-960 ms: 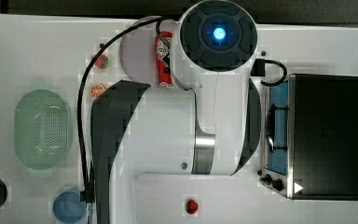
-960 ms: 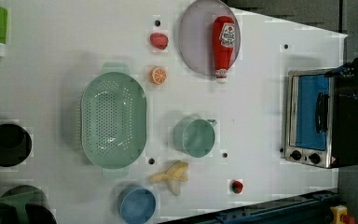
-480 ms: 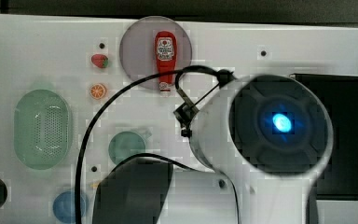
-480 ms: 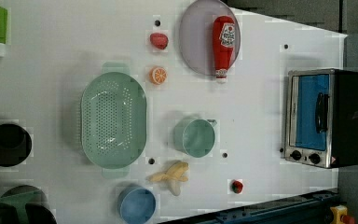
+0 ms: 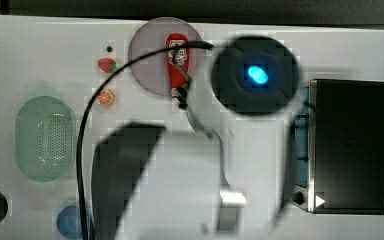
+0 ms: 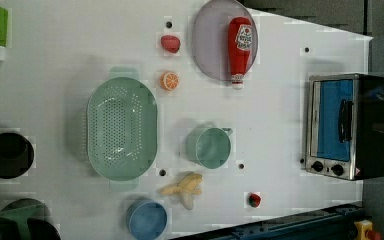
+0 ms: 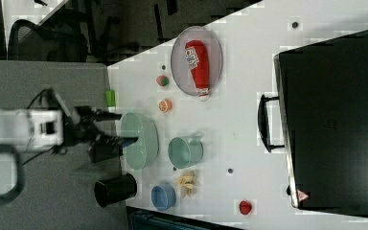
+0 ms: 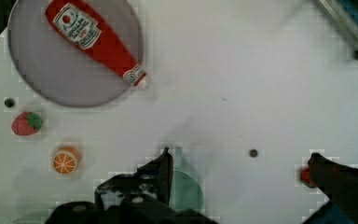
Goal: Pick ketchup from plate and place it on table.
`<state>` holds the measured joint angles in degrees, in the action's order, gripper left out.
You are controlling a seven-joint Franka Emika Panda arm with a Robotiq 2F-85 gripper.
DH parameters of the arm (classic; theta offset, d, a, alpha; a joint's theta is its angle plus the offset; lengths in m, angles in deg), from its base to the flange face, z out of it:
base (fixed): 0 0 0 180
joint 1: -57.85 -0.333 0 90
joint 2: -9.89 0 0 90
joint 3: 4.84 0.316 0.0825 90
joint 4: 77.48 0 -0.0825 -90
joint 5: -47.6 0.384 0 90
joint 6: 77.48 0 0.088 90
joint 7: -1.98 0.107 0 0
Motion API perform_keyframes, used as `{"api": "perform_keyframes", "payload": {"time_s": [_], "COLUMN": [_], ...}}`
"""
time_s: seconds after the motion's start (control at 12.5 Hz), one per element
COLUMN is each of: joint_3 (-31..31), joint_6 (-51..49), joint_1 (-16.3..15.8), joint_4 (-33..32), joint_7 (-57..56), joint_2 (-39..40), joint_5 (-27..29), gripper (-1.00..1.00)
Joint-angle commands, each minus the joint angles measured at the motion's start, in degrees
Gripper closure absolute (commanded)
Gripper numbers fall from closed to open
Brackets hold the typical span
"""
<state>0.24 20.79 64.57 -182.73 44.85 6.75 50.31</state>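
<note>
Gripper (image 8: 237, 168) wide open, empty, fingers (image 8: 161, 170) far apart, pointing down, hanging well above the table. In right view, gripper (image 7: 117, 128) at the end of a white arm (image 7: 24, 132), level across the frame.

White arm (image 5: 180, 180) with rounded shells and dark grey panels; a black round cap (image 5: 254, 75) glows blue at its centre. A black cable (image 5: 82, 150) loops along it. Gripper (image 8: 237, 172) black.
</note>
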Motion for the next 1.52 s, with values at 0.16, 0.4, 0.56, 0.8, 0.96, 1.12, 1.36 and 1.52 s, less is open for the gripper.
{"api": "perform_keyframes", "payload": {"time_s": [0.16,0.4,0.56,0.8,0.96,1.12,1.36,1.52], "joint_3": [2.58,3.54,3.56,3.54,3.54,3.53,3.53,3.53], "joint_6": [7.59,13.45,16.68,21.62,24.36,26.23,29.81,34.43], "joint_1": [-0.91,-1.0,-1.18,-1.22,-1.24,-1.38,-2.03,-2.49], "joint_4": [-1.51,-1.35,-0.69,2.16,4.26,6.24,8.53,10.12], "joint_7": [0.03,-7.53,-15.7,-28.45,-35.0,-37.4,-37.39,-37.43], "joint_2": [7.79,13.31,17.26,24.43,28.9,32.8,37.73,41.13], "joint_5": [0.01,0.01,0.0,-0.02,-0.02,-0.04,-0.1,-0.49], "gripper": [-1.0,-1.0,-1.0,-1.0,-1.0,-1.0,-1.0,-1.0]}}
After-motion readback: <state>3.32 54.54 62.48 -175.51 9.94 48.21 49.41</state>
